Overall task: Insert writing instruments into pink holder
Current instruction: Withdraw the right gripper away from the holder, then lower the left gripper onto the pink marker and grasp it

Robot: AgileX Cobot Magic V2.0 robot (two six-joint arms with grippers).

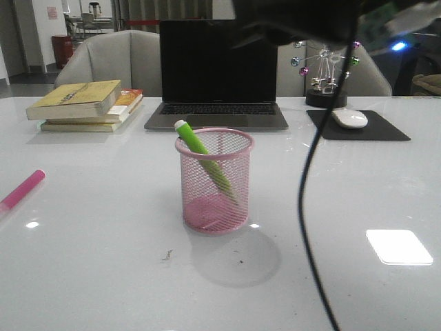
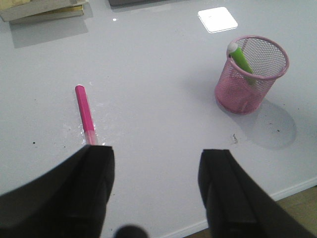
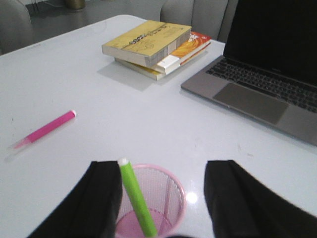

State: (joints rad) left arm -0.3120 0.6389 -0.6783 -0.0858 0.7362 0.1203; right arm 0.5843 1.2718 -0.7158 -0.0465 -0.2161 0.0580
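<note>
The pink mesh holder (image 1: 215,181) stands mid-table, also seen in the left wrist view (image 2: 251,74) and right wrist view (image 3: 153,198). The lime green marker (image 1: 204,160) leans inside it, white end up over the rim (image 2: 241,58) (image 3: 134,196). The magenta pink marker (image 1: 22,189) lies flat on the table at the far left (image 2: 84,113) (image 3: 45,129). My right gripper (image 3: 163,198) hangs open above the holder, the green marker well below the fingers. My left gripper (image 2: 156,188) is open over bare table, near the pink marker's end.
A laptop (image 1: 217,72) sits behind the holder, a stack of books (image 1: 86,103) at back left, a mouse (image 1: 350,118) on a black pad and a desk toy at back right. A black cable (image 1: 310,207) hangs down right of the holder.
</note>
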